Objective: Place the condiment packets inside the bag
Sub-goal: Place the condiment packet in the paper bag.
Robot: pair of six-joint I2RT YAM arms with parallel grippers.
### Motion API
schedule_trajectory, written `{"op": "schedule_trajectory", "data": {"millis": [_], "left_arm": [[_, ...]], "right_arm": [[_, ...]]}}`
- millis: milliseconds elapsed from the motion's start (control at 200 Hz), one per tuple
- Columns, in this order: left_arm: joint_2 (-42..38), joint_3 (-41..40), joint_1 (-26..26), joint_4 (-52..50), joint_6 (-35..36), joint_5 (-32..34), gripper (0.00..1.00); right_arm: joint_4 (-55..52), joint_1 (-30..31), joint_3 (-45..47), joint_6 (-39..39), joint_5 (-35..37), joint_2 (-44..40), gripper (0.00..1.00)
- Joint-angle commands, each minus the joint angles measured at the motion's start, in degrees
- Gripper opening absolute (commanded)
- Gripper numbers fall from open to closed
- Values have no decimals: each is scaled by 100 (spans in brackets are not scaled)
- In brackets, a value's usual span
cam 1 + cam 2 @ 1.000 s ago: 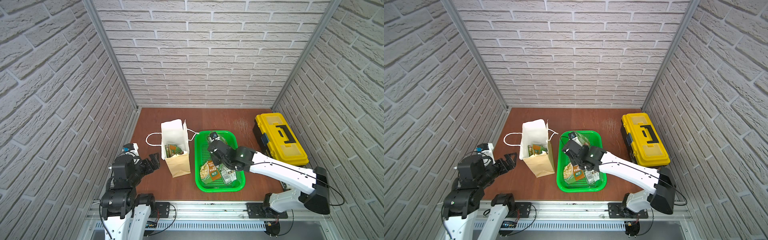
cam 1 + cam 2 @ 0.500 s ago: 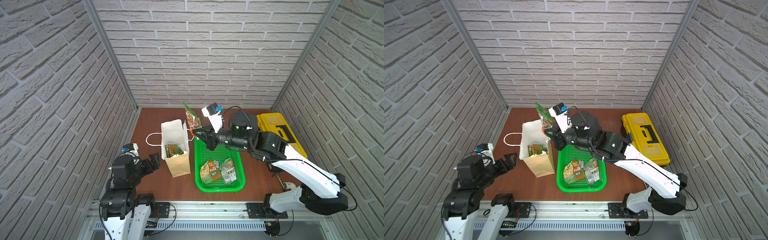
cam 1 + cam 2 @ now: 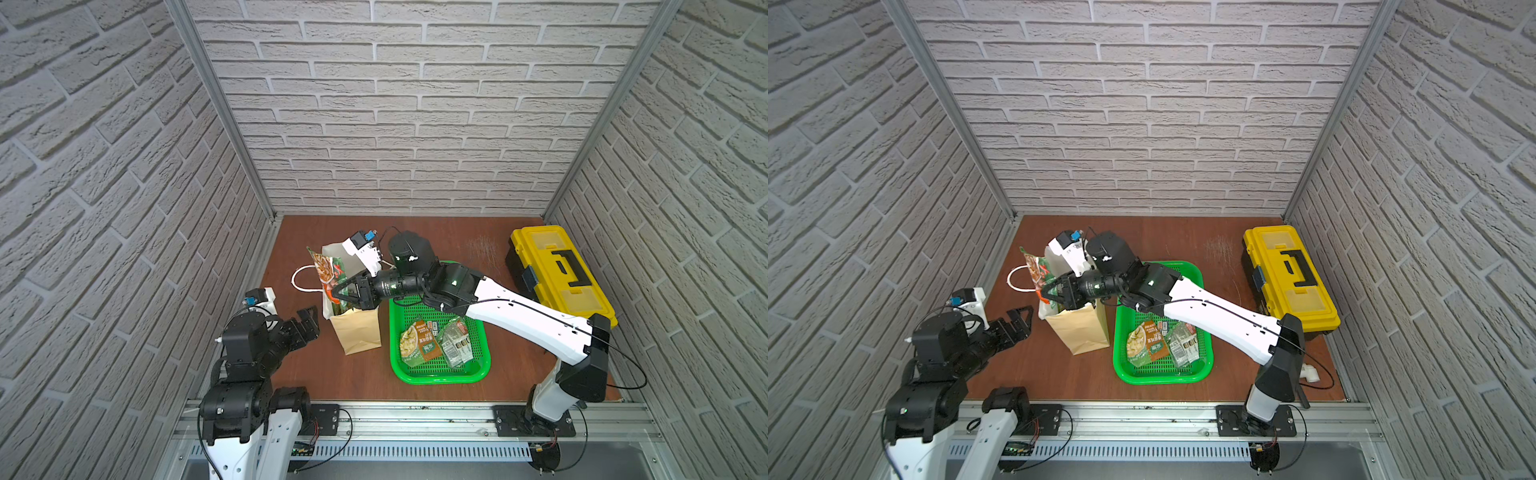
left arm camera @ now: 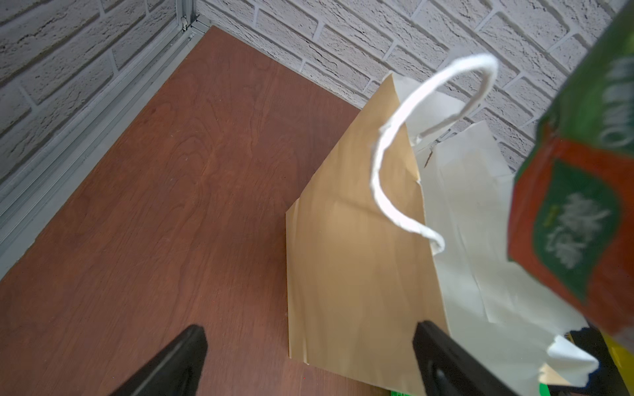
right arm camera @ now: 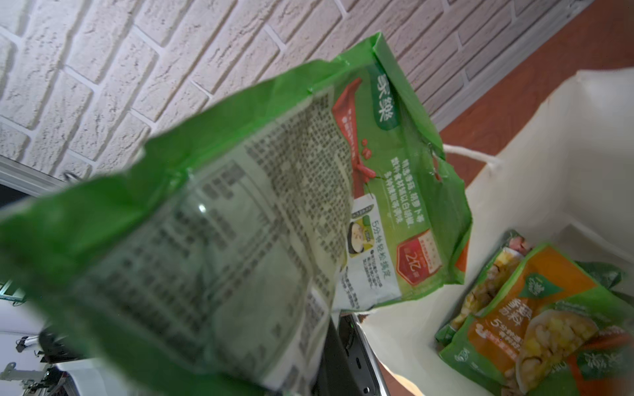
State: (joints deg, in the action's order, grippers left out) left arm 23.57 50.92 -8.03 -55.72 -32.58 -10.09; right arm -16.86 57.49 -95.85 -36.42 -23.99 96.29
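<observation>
My right gripper (image 3: 337, 293) is shut on a green condiment packet (image 3: 328, 270), which stands up from its jaws over the mouth of the tan paper bag (image 3: 359, 332). In the right wrist view this packet (image 5: 240, 223) fills most of the picture. Beyond it is the bag's white inside (image 5: 549, 154), where other packets (image 5: 535, 319) lie at the bottom. Two more packets (image 3: 419, 343) (image 3: 455, 343) lie in the green basket (image 3: 440, 376). My left gripper (image 3: 305, 324) is open and empty, low at the bag's left. The left wrist view shows the bag (image 4: 353, 257) and the held packet (image 4: 576, 223).
A yellow toolbox (image 3: 557, 274) stands at the right wall, behind my right arm. The bag's white cord handle (image 3: 301, 278) loops out to the left over the brown table. Brick walls close in three sides.
My right gripper rose out of the basket with a packet and swung left to the bag's mouth, sinking a little in the last half second. The left arm stayed still.
</observation>
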Motion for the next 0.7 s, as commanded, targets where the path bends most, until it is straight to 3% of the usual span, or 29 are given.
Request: {"op": "schedule_trajectory", "data": {"millis": [0,25,90,170,270,395,520,695], "left_arm": [[-37,37,1,114,57,48,98],[-37,38,3,112,65,42,98],[-37,38,3,114,59,44,98],[-37,44,3,107,59,52,98],[-46,52,5,92,59,64,98],[-39,42,11,100,57,68,98],[-18,33,8,114,58,70,98],[-11,49,18,101,53,79,98]], "right_arm": [[731,-44,287,-392,120,-156,3],[795,-57,340,-474,107,-134,5],[855,-84,382,-541,32,-57,28],[777,-93,340,-499,53,-52,46],[549,-115,239,-335,227,-180,61],[145,-120,29,-35,411,-381,69],[-231,-137,-14,277,706,-709,70],[-744,-180,752,751,1641,-1544,77]]}}
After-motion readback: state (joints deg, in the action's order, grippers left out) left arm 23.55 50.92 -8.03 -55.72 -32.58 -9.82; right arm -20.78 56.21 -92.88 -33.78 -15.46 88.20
